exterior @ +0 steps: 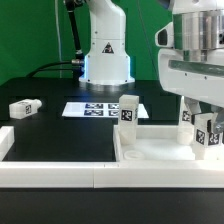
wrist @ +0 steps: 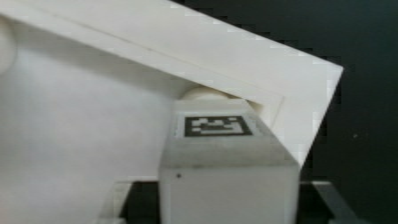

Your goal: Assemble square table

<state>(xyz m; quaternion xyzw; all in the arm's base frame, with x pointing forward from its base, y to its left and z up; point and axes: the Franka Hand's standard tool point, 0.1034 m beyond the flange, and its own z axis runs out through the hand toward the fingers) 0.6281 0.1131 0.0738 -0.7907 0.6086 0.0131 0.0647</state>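
Hand (exterior: 203,118) is pinched on a white tagged leg (wrist: 217,150), held upright over the table top (exterior: 160,153) at its corner on the exterior view's right. The leg is best held vertical, centred on the corner and turned to screw it in. The raised rim is the likely snag. A second leg (exterior: 128,110) stands at the left corner. A third leg (exterior: 24,107) lies on the surface (exterior: 50,135), well apart. Marker board (exterior: 98,108) is judged out of the way.
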